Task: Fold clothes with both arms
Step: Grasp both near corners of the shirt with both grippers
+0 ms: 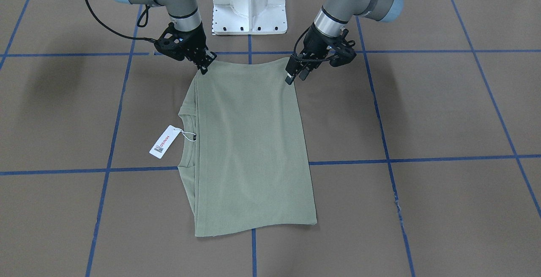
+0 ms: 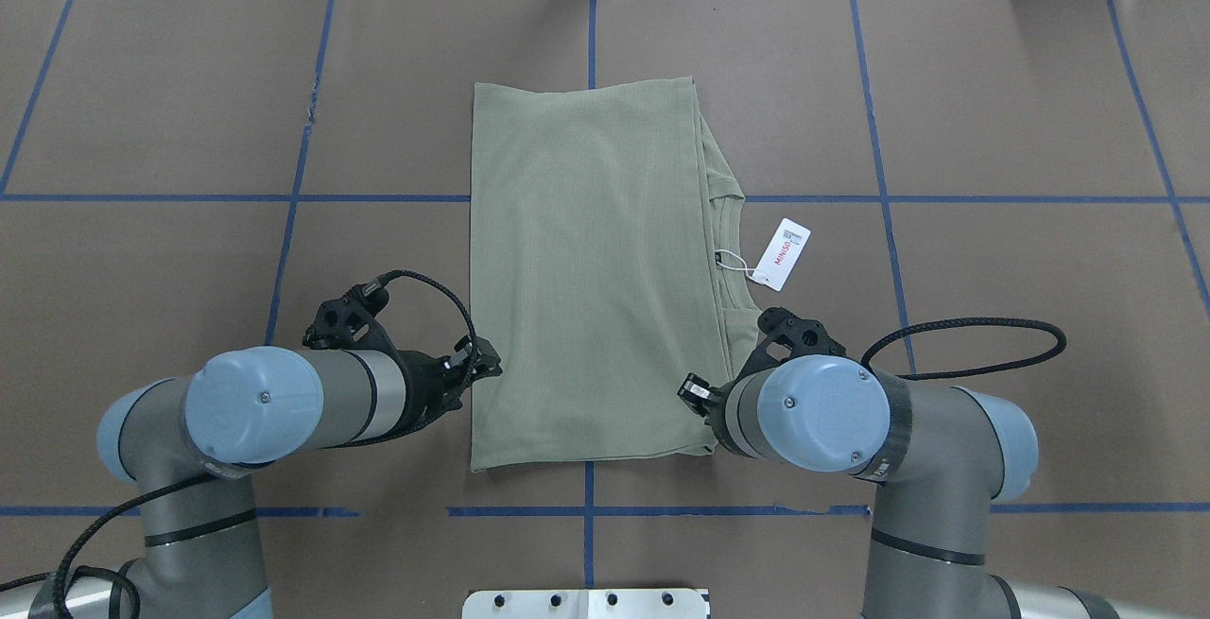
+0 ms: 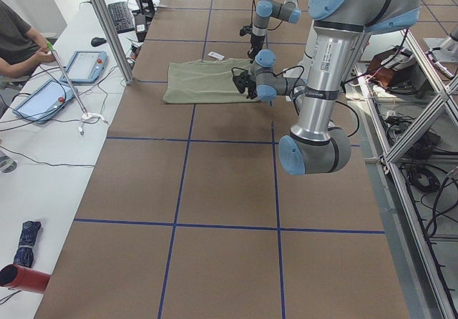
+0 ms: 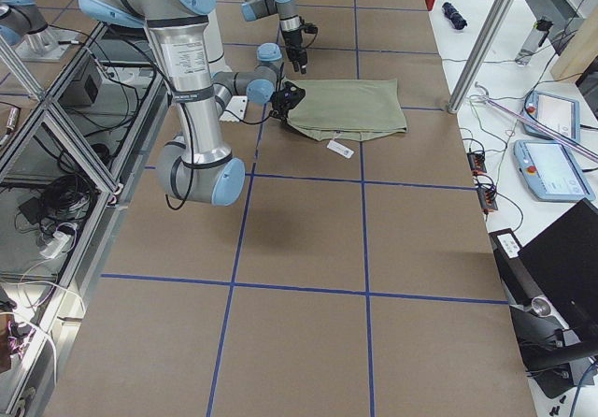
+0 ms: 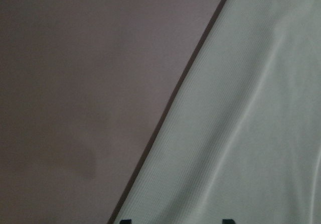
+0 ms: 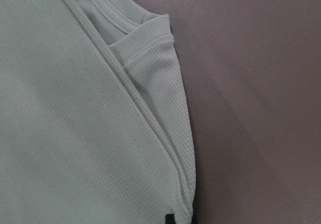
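Observation:
The olive-green shirt (image 1: pixel 249 150) lies folded into a long rectangle on the brown table, sleeves tucked in and collar on its right side in the overhead view (image 2: pixel 586 269). Its white hang tag (image 2: pixel 790 253) lies on the table beside the collar. My left gripper (image 2: pixel 484 362) is at the shirt's near left corner. The left wrist view shows its fingertips (image 5: pixel 125 221) apart over the cloth (image 5: pixel 241 133), so it is open. My right gripper (image 1: pixel 206 65) is at the near right corner, with its tips together on the folded edge (image 6: pixel 150 108).
The white pedestal (image 1: pixel 249 4) stands just in front of the shirt's near edge. Blue tape lines (image 2: pixel 142 196) cross the brown table cover. At the far table end an operator (image 3: pixel 18 40) sits with tablets (image 3: pixel 86 65).

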{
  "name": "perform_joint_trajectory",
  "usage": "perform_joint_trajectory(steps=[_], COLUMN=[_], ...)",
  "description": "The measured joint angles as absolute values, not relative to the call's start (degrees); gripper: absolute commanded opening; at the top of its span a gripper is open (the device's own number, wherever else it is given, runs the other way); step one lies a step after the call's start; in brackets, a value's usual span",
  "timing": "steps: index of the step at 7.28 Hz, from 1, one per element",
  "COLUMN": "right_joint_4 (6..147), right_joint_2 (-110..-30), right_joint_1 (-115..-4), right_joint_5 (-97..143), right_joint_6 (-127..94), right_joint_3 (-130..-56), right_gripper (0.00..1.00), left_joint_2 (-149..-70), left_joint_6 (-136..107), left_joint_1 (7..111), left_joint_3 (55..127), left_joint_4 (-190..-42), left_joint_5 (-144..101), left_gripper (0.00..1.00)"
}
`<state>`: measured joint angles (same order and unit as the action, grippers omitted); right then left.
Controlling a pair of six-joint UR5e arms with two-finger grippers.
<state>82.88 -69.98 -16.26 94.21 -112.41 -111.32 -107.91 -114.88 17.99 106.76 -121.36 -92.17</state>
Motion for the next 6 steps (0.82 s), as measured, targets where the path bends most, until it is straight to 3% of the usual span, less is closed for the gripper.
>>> perform_joint_trajectory(steps=[6], right_joint_4=[82.9], right_joint_2=[-70.0], right_joint_1=[-16.3], right_joint_5=[94.2], right_joint_6=[-112.4], right_joint_3=[-112.3], right_gripper=[0.0], left_joint_2=[-107.6], left_joint_6=[-118.6], left_joint_1=[14.0], left_joint_3=[105.8], left_joint_4=[-121.0], left_joint_5=[-91.8], left_gripper=[0.6])
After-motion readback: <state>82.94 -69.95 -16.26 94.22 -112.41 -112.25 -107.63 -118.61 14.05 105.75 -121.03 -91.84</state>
